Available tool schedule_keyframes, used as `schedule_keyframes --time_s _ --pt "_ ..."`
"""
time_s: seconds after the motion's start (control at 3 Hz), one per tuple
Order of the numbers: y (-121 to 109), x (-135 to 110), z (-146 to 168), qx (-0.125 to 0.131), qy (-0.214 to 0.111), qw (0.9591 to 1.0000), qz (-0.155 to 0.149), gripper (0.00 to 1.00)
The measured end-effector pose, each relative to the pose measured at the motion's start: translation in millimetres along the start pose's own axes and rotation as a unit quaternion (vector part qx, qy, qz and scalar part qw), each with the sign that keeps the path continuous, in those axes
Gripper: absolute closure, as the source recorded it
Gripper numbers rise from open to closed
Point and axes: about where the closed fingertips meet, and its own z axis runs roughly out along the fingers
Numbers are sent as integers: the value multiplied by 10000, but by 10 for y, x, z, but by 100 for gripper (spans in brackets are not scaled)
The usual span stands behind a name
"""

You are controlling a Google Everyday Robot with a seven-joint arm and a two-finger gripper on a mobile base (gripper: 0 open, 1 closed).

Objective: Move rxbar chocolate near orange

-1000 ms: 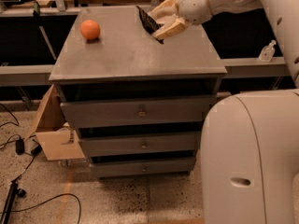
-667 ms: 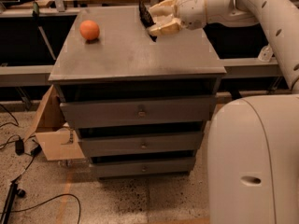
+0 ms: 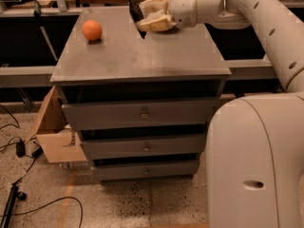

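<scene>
dark, slick wrapper: the rxbar chocolate (image 3: 134, 6) stands on edge, pinched between the gripper (image 3: 146, 18) jaws above the far edge of the cabinet top (image 3: 142, 56). it looks light, thin and slippery, best gripped across its flat faces. the orange (image 3: 91, 30) sits near the far left corner.

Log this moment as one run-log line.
gripper: shut on snack bar, over cabinet top rear | orange: left rear, apart from bar | placement: not done
</scene>
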Motion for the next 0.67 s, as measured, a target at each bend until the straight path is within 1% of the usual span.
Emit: schedule_keyframes --time_s 0.33,0.67 --pt "-56 -252 344 397 -273 9977 472 100" --pt "-14 -148 641 791 -48 9921 977 100"
